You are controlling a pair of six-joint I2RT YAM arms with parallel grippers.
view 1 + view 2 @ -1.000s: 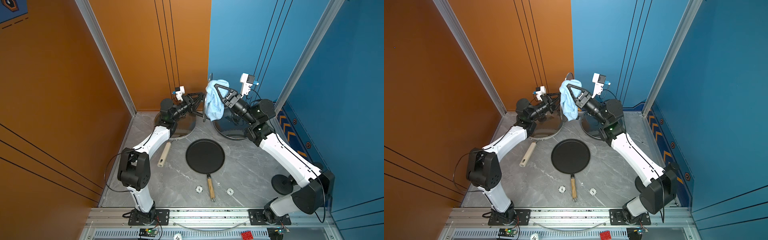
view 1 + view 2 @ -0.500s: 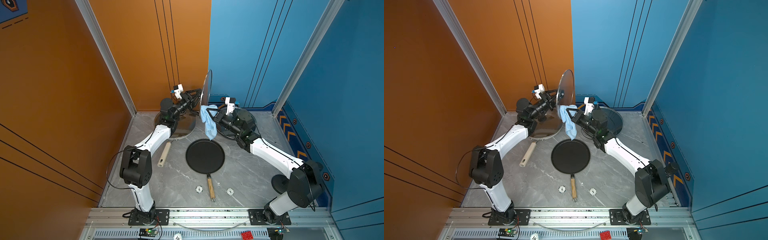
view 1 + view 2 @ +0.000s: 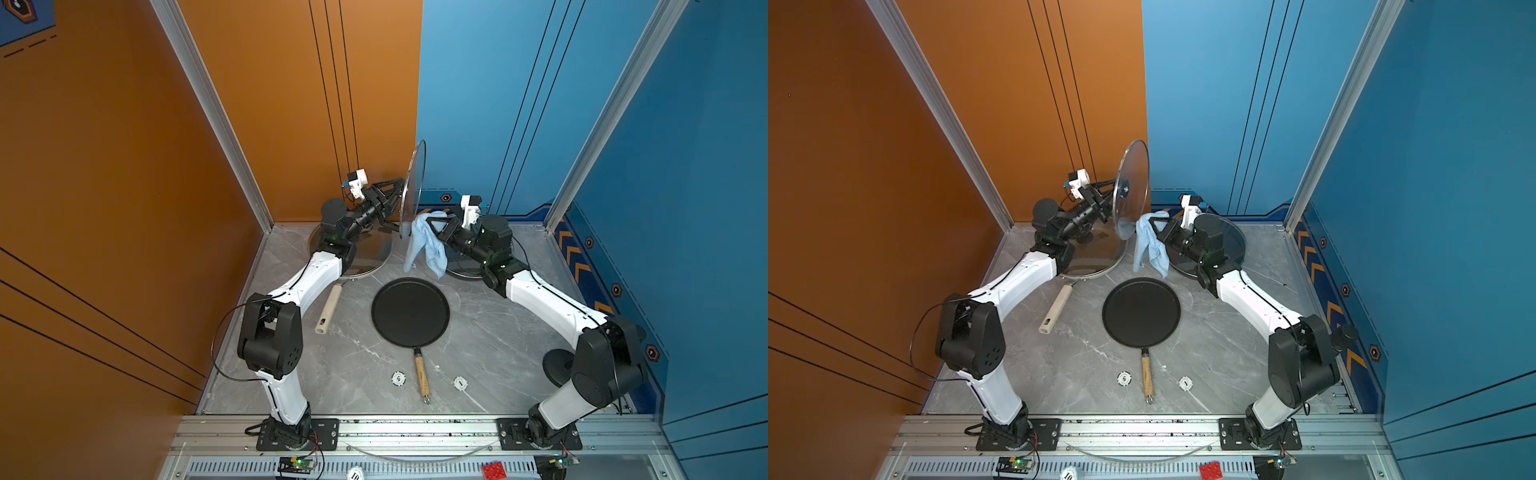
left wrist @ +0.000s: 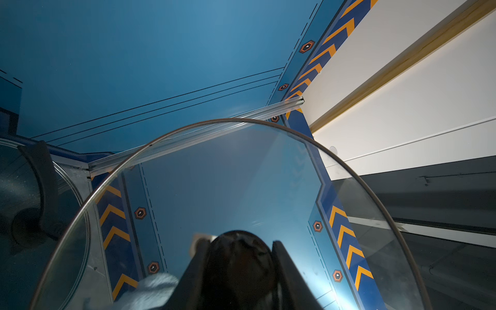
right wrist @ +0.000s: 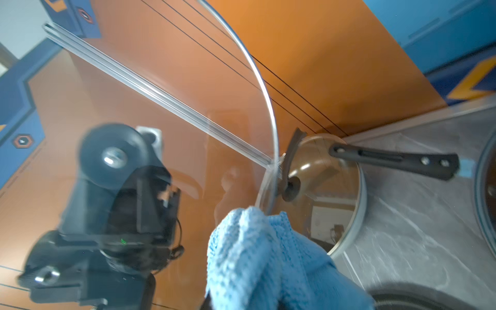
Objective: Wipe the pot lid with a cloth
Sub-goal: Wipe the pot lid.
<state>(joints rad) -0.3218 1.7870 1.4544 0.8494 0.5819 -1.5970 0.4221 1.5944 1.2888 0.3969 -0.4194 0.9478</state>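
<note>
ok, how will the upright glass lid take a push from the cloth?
The glass lid looks rigid, unlikely to flex. Held only by its knob in the left end effector, it may twist when the cloth presses off-centre. Smooth glass: likely slick, breakable if dropped.

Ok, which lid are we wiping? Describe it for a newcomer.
Find the seam in the back wall where orange meets blue. Before it, the left gripper holds a clear glass lid by its knob. Unlike the two lids lying flat below, it stands on edge in the air, the blue cloth at its rim.
</note>
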